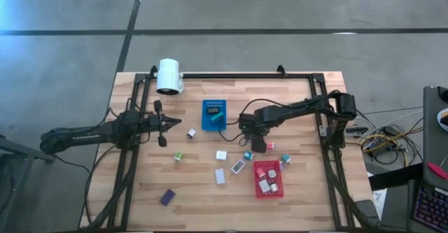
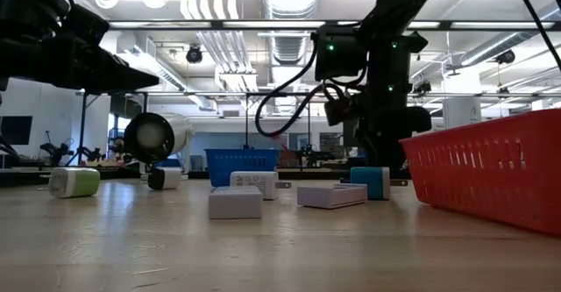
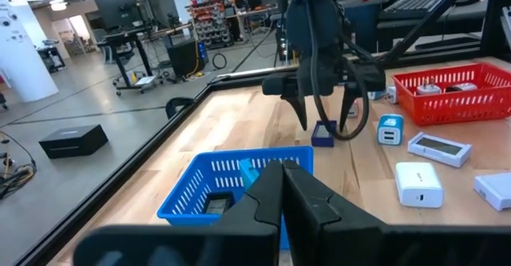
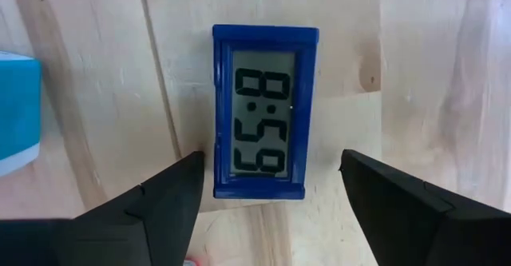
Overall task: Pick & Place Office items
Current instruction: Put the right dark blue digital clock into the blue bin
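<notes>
My right gripper (image 4: 271, 178) points down, open, over a small blue digital clock (image 4: 263, 110) that lies flat on the wood. Its fingers stand on either side of the clock without touching it. In the high view this gripper (image 1: 249, 136) is just right of the blue tray (image 1: 213, 114). The left wrist view shows the clock (image 3: 323, 133) below the right arm. My left gripper (image 3: 283, 194) is shut and empty, hovering left of the blue tray. Small blocks lie loose: a white one (image 1: 190, 132), a green-white one (image 1: 178, 157), a teal one (image 1: 248, 155) and a purple one (image 1: 166, 196).
The red tray (image 1: 268, 180) near the right front holds several small pieces. The blue tray holds a dark item and a teal one. A white mug lies on its side at the back left. A teal block (image 4: 16, 110) lies beside the clock. Black frame rails border the table.
</notes>
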Motion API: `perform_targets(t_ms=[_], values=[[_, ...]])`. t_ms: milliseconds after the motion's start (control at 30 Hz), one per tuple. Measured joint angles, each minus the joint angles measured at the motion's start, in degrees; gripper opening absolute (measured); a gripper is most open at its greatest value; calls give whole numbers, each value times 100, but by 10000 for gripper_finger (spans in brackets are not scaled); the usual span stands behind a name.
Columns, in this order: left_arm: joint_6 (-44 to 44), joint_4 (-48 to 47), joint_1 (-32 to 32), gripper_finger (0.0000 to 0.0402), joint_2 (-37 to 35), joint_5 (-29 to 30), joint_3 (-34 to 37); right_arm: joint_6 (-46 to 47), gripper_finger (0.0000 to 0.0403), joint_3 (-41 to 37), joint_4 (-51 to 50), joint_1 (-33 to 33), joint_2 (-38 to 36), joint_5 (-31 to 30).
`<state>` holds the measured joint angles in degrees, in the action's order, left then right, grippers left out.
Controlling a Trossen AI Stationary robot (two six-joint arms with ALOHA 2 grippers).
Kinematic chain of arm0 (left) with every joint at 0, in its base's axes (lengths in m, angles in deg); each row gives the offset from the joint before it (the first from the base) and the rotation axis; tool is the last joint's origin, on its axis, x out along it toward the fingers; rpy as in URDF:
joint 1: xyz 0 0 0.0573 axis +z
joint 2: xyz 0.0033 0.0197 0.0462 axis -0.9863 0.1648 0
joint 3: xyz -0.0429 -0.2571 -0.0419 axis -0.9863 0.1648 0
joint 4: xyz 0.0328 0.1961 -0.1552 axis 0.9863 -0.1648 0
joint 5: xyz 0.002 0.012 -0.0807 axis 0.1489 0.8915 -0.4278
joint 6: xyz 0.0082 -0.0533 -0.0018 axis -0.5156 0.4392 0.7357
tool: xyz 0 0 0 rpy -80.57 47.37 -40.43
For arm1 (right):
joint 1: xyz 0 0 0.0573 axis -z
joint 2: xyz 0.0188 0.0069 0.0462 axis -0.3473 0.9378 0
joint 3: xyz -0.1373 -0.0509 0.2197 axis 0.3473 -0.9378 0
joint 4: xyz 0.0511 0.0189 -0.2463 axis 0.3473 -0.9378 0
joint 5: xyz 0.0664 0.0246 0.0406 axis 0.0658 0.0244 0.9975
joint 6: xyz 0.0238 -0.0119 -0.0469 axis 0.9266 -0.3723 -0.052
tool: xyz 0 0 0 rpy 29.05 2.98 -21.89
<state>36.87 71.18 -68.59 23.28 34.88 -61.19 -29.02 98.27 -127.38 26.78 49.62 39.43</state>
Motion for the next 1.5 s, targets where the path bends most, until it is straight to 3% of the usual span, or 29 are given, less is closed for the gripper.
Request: perform_targets(t_ms=[367,500,667,900,1067,1500], values=[[-1,2,0,14,0,-1,0,-223,268,-60,323,0,57,29],[-1,2,0,14,0,-1,0,-278,233,-148,444,0,54,121],[-1,2,0,14,0,-3,0,-303,146,-258,566,9,34,475],[-3,2,0,14,0,-5,0,-321,139,-458,846,17,-118,522],[-3,1,0,14,0,-16,0,-309,139,-804,1327,24,-694,514],[-3,-15,-4,14,11,-19,0,-146,139,-2134,2650,24,-3532,538]])
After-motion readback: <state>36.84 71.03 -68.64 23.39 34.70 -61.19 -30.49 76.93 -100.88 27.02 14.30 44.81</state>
